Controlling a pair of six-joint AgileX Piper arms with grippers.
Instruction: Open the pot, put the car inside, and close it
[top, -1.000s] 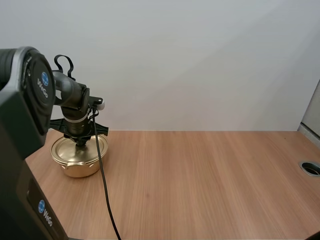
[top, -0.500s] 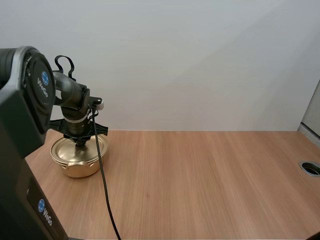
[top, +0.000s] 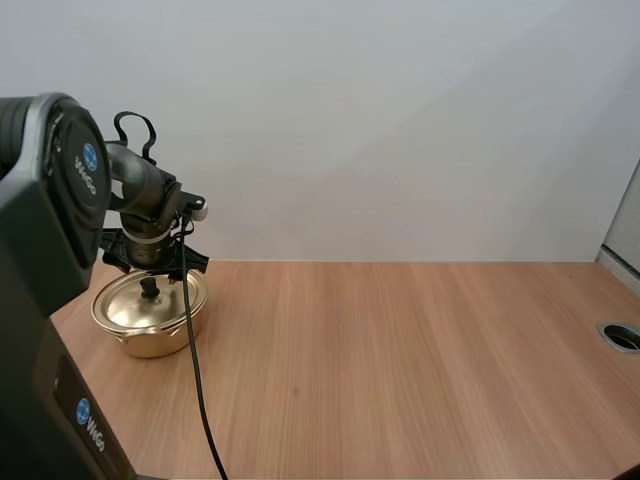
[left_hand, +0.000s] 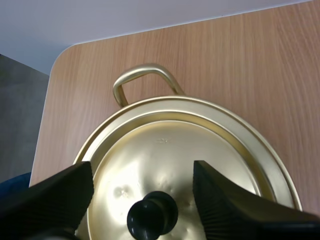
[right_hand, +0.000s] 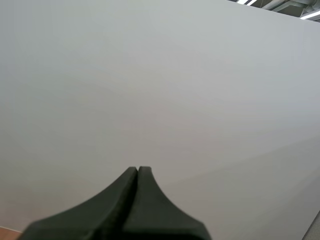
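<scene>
my left claw (left_hand: 142, 170) stands wide open just above the gold pot (top: 148, 318), its two ribbed fingers (left_hand: 55, 192) spread to either side of the black knob (left_hand: 152, 217) on the lid (left_hand: 165, 145), and i see a gap between the knob and each finger. the pot sits at the far left end of the wooden surface (top: 400, 350), near a rounded corner, with the lid seated inside the rim and one looped handle (left_hand: 142, 80) on the side beyond the knob, toward the surface's edge. my right claw (right_hand: 138, 172) is closed on nothing, both fingers pressed together into one dark wedge.
</scene>
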